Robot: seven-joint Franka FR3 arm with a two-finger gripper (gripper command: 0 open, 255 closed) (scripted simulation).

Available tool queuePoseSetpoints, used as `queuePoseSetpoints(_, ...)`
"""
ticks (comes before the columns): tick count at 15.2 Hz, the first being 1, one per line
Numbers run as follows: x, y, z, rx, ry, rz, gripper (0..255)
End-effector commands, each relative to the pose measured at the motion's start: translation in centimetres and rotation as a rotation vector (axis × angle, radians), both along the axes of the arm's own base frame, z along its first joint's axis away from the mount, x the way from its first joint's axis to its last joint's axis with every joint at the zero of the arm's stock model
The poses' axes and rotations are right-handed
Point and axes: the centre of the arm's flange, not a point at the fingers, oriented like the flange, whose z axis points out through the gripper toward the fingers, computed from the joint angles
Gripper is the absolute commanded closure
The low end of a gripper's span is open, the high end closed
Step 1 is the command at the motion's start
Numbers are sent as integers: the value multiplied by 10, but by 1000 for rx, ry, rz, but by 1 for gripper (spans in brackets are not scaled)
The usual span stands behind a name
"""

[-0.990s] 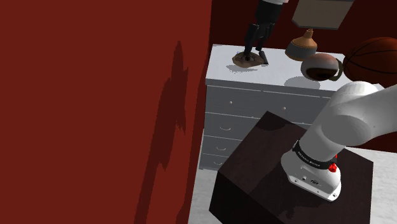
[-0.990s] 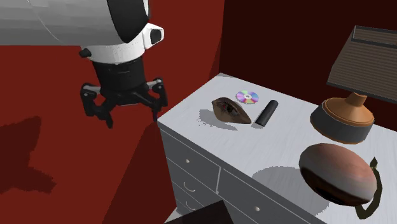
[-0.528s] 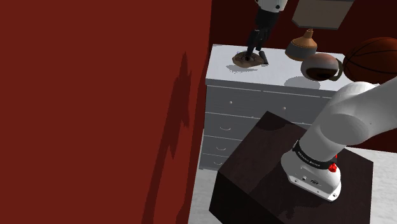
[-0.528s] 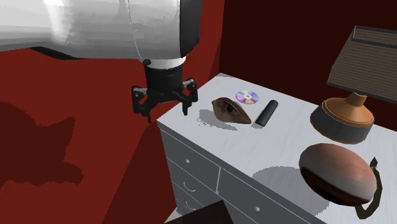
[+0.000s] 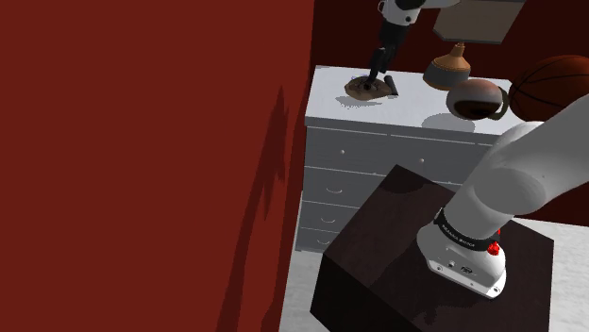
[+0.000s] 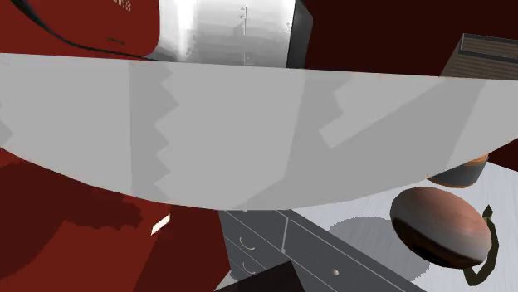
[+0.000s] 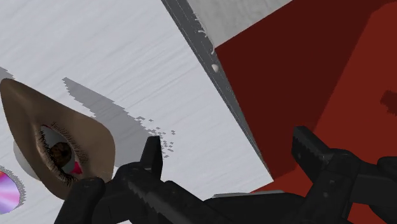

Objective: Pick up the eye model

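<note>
The eye model (image 7: 60,143) lies on the white dresser top (image 7: 127,51), just beside a CD (image 7: 6,191). Within the last second the gripper (image 7: 227,140) has swung in from past the dresser's edge; its fingers stand spread and empty, with the model outside them. Centring over it looks like the next need

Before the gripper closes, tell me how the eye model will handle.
The eye model looks rigid, so it probably won't flex. Its tapered, curved sides may slip from the open gripper. It lies low on the dresser, so rolling seems unlikely.
</note>
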Motion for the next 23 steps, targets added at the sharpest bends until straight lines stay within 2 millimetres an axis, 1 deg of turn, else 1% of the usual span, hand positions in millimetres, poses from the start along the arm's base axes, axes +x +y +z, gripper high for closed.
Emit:
queuePoseSetpoints(1, 11, -24, -8, -13, -2, 17, 0)
queuePoseSetpoints(14, 82, -164, -51, -86, -14, 113, 0)
queuePoseSetpoints(15, 86, -171, -53, -89, -15, 118, 0)
queuePoseSetpoints(23, 86, -171, -93, -89, -15, 118, 0)
